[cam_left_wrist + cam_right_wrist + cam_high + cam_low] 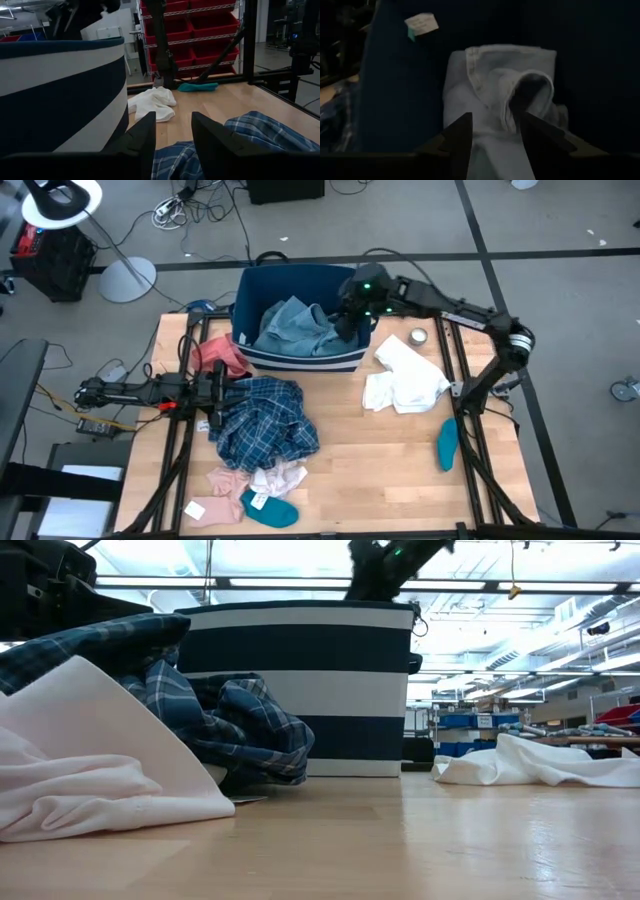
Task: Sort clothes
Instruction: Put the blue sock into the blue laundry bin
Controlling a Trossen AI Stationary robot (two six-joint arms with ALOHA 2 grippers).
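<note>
A light blue denim shirt (295, 328) lies crumpled inside the dark blue striped bin (250, 290) at the table's far edge. My right gripper (492, 137) hangs open above the bin's right half, pointing down at the shirt (500, 90), with nothing between its fingers. My left gripper (175, 135) rests open and level at the table's left. The blue plaid shirt (262, 420) is heaped beside and under its fingers. A coral-red piece (222, 355) lies by the bin's left corner, a white piece (405, 378) to the bin's right, and pale pink pieces (240, 478) near the front edge.
One teal sock (447, 443) lies toward the table's right edge, another (270, 508) at the front edge. A small round tin (418, 336) sits beside the bin's right corner. Bare wood shows between the plaid shirt and the white piece (540, 765).
</note>
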